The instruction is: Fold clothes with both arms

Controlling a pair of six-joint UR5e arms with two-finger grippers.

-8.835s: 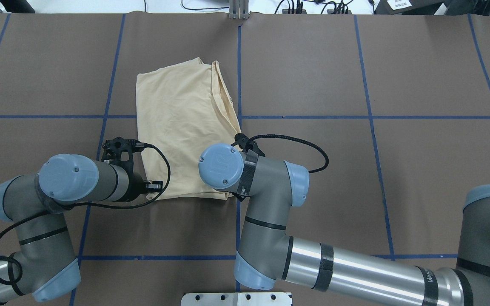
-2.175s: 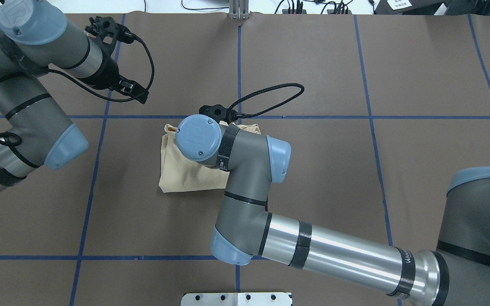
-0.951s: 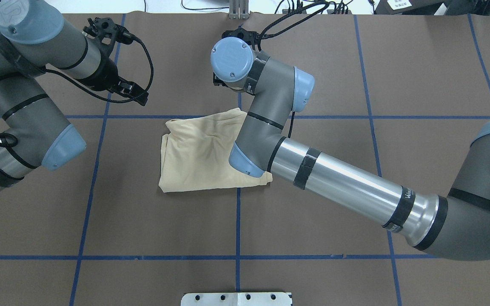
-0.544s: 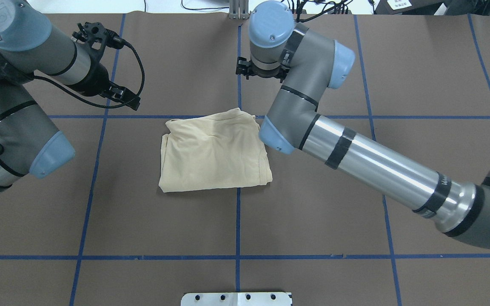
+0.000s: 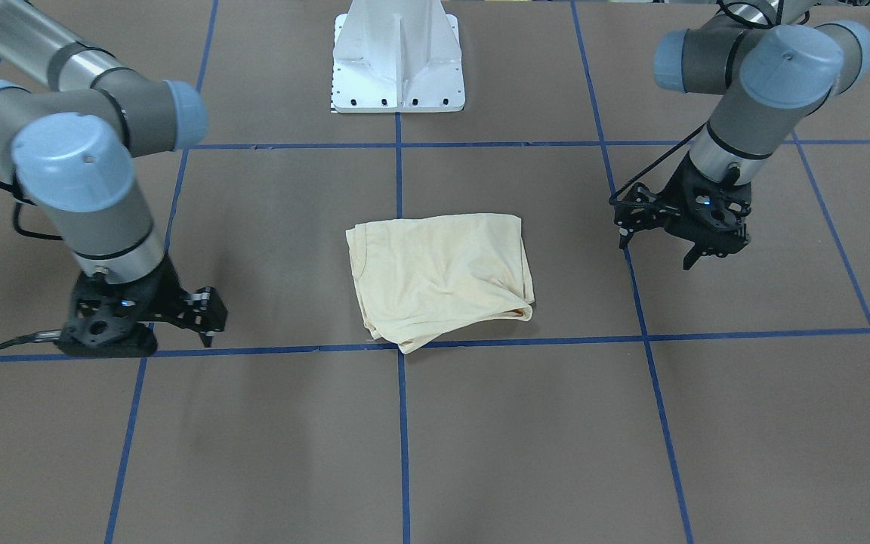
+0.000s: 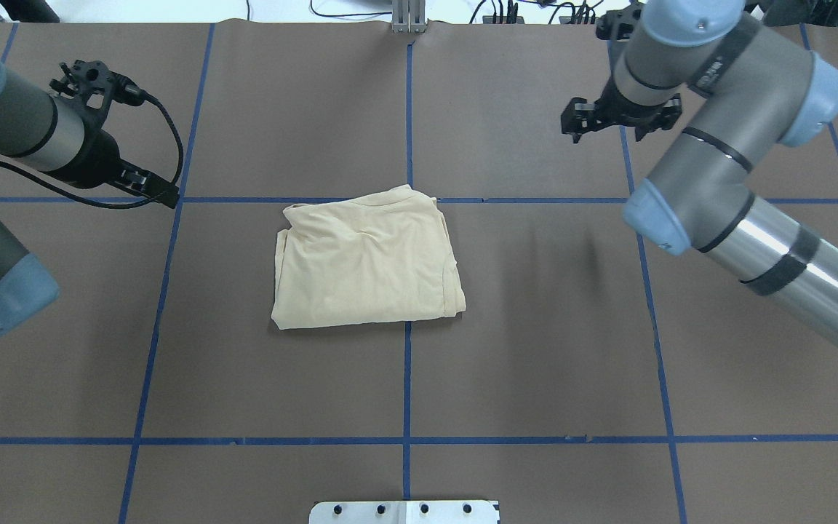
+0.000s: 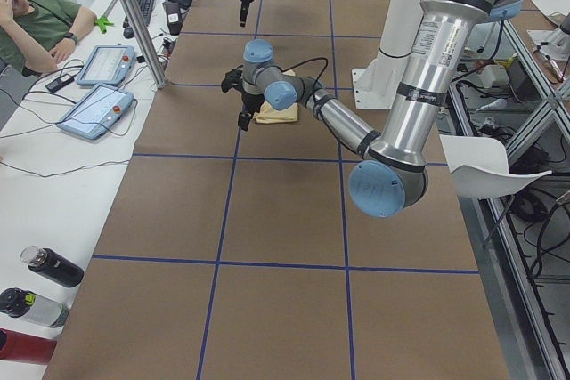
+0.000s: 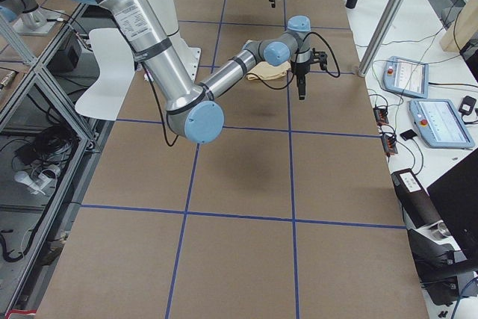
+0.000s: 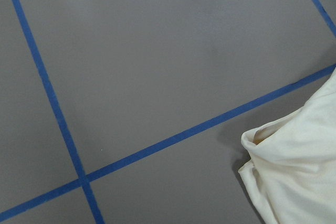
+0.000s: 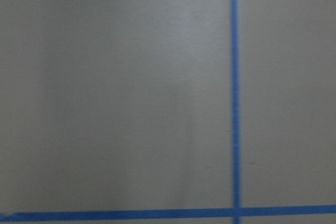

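Note:
The pale cream-yellow T-shirt (image 6: 368, 262) lies folded into a rough rectangle at the table's middle, print and label hidden; it also shows in the front view (image 5: 439, 276). One folded corner shows in the left wrist view (image 9: 294, 177). My left gripper (image 6: 151, 188) hangs open and empty over bare table, well to the left of the shirt; the front view shows it too (image 5: 658, 253). My right gripper (image 6: 619, 120) is open and empty at the far right, away from the shirt, and also shows in the front view (image 5: 205, 321). The right wrist view shows only table and tape.
The brown table (image 6: 535, 327) carries a grid of blue tape lines. The white pedestal base (image 5: 397, 60) stands at the robot's side. An operator (image 7: 40, 15), tablets (image 7: 93, 109) and bottles (image 7: 53, 266) are along the far side bench.
The right arm has swung up off the folded shirt and away to the far right. The left arm has drawn back further left. The shirt lies still since half a second ago.

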